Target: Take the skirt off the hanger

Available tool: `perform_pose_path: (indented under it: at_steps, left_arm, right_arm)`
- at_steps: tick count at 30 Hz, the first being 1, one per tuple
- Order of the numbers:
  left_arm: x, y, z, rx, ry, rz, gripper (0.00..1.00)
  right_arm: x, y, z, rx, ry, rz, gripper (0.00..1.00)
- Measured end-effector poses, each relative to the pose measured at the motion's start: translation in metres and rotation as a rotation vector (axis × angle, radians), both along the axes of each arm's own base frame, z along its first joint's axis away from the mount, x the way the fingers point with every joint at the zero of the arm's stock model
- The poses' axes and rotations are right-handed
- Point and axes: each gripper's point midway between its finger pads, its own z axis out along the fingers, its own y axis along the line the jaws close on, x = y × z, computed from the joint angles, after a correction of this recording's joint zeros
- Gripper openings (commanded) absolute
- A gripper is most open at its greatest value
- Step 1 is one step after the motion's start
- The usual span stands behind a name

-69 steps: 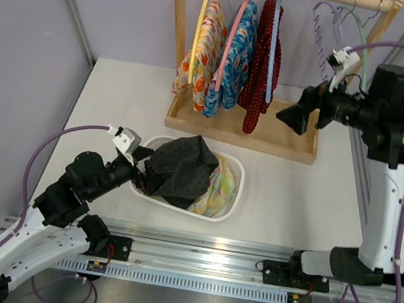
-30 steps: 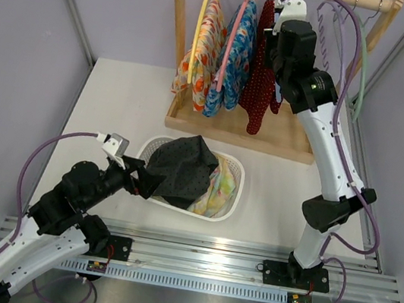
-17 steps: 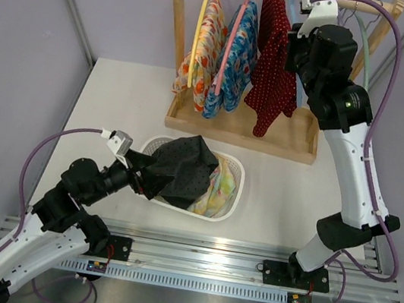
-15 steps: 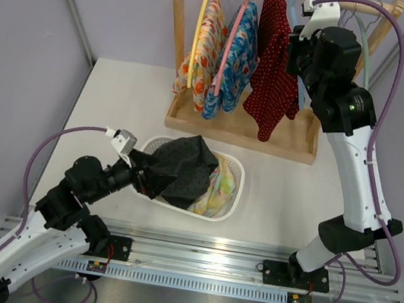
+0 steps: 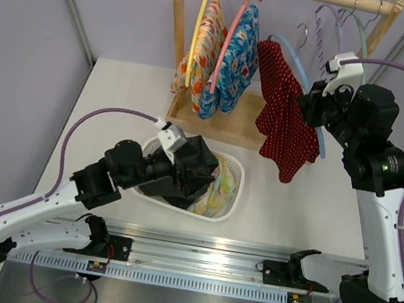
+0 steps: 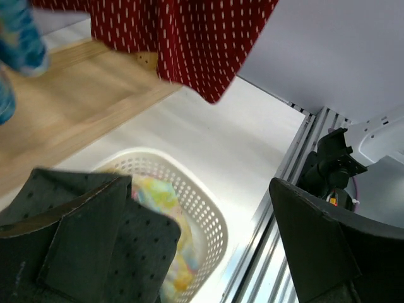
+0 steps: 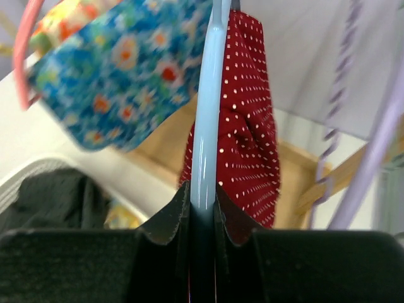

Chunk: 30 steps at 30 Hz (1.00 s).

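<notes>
Progress of the task, read outward from the wooden rack point(image 5: 174, 47).

(a) On the rack's rail hang two floral garments point(image 5: 217, 58), and bare hangers point(image 5: 337, 23) sit at its right end.

(b) The white basket point(image 5: 227, 209) lies just in front of the rack's base. It holds a dark garment point(image 5: 195, 158) and a pale patterned cloth.

(c) The red dotted skirt point(image 5: 290, 131), the task's object, hangs clear of the rail. It is in front of the rack's right end, above the table.

(d) The skirt is draped over the light-blue hanger point(image 7: 207, 113), which is lifted off the rail and tilted.

(e) The right gripper point(image 7: 202, 192) has its jaws clamped on the hanger's sloping shoulder arm.

(f) The left gripper point(image 6: 199, 208) hovers over the basket, in front of the rack. Its jaws are wide apart with nothing between them, and the skirt's hem is above and beyond them.

Judgement: unhooking the hanger appears done. Seizing the skirt and drawing it off the hanger are left to do.
</notes>
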Motion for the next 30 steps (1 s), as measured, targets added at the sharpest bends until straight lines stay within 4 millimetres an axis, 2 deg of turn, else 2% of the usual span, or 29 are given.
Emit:
perform_pose_path:
  at_steps: [4,8,11,14,18,19,22,26,30]
  left_arm:
    - [0.000,-0.052,0.007,0.035,-0.077,-0.044,0.99]
    - [0.025,-0.094,-0.015,0.086,-0.085,-0.009,0.99]
    - [0.047,-0.124,-0.033,0.127,-0.068,0.030,0.99]
    - [0.065,-0.152,-0.046,0.155,-0.048,0.060,0.96]
    - [0.078,-0.174,-0.058,0.168,-0.021,0.087,0.74]
    - [0.080,-0.177,-0.061,0.172,-0.016,0.091,0.53]
    - [0.081,-0.179,-0.067,0.176,-0.001,0.094,0.02]
    - [0.081,-0.179,-0.067,0.179,-0.010,0.089,0.00]
    - [0.073,-0.180,-0.061,0.174,-0.010,0.046,0.00]
  right_arm:
    - [-0.037,0.002,-0.045,-0.006,0.114,0.117,0.00]
    - [-0.074,-0.003,-0.087,-0.025,0.205,0.185,0.00]
    - [-0.100,-0.006,-0.107,-0.026,0.245,0.219,0.00]
    - [-0.120,-0.008,-0.114,-0.019,0.249,0.248,0.00]
    - [-0.132,-0.009,-0.112,-0.011,0.224,0.265,0.00]
    - [-0.133,-0.010,-0.112,-0.010,0.218,0.265,0.00]
    - [-0.135,-0.010,-0.114,-0.007,0.219,0.266,0.00]
    - [-0.132,-0.013,-0.122,-0.011,0.234,0.248,0.00]
    - [-0.120,-0.026,-0.131,-0.036,0.231,0.160,0.00]
